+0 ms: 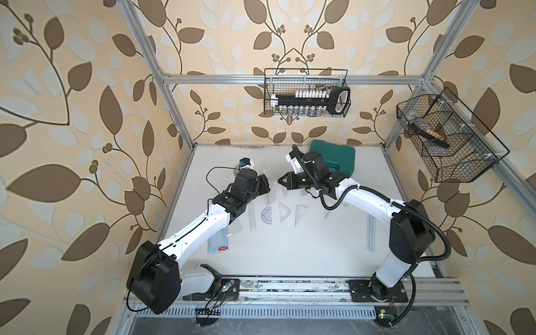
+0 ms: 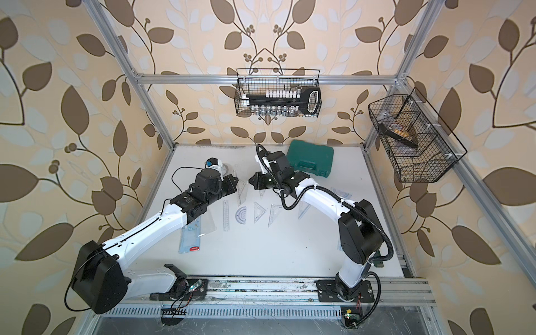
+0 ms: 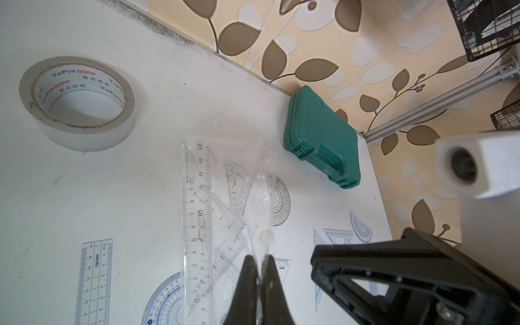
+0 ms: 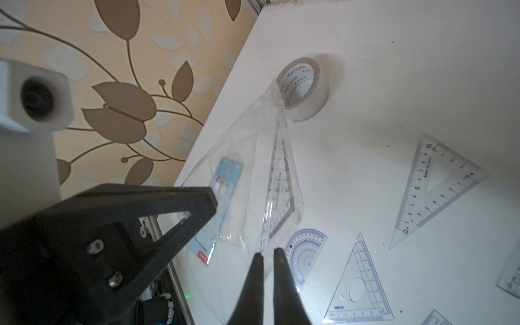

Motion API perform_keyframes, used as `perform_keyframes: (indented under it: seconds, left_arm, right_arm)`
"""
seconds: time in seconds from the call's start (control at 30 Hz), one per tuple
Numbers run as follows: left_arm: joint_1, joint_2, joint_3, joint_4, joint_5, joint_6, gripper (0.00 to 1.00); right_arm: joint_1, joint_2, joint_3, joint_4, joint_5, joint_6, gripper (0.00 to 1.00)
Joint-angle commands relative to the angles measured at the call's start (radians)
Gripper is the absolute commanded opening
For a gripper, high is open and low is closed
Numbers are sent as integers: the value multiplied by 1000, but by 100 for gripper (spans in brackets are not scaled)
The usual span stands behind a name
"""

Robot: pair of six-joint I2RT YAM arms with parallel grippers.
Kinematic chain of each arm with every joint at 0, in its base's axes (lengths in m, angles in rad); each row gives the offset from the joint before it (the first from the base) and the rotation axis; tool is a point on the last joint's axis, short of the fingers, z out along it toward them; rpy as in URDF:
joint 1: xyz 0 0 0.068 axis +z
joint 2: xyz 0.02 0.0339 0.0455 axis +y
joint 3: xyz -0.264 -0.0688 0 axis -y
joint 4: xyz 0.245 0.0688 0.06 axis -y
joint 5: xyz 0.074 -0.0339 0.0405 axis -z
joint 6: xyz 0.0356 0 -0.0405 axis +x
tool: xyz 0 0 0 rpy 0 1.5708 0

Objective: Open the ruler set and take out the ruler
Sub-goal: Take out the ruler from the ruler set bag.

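Holding set aloft | left gripper (image 3: pixel 258 257) pinching the clear pouch (image 3: pixel 260 168) above the table (image 3: pixel 126 197) | right gripper (image 4: pixel 268 251) almost pressed together at its edge, hold unclear | ruler (image 3: pixel 197 211) seemingly inside the pouch | opening and removal both left.

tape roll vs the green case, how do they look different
The tape roll is a round, whitish open ring; the green case is a closed rectangular box. The green case lies nearer the back wall than the tape roll. Both rest on the white table, ungripped.

Two wire baskets (image 1: pixel 271 90), one green case (image 1: pixel 339 155), one tape roll (image 3: pixel 84 138)
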Motion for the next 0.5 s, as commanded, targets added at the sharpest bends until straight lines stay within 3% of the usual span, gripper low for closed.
perform_keyframes:
  seconds: [0.0, 0.47]
  left_arm:
    - [-4, 16, 43, 43, 33, 12, 0]
    - [-16, 36, 57, 63, 69, 10, 0]
  right_arm:
    - [25, 36, 66, -109, 14, -61, 9]
    - [44, 207, 261, -277, 170, -175, 24]
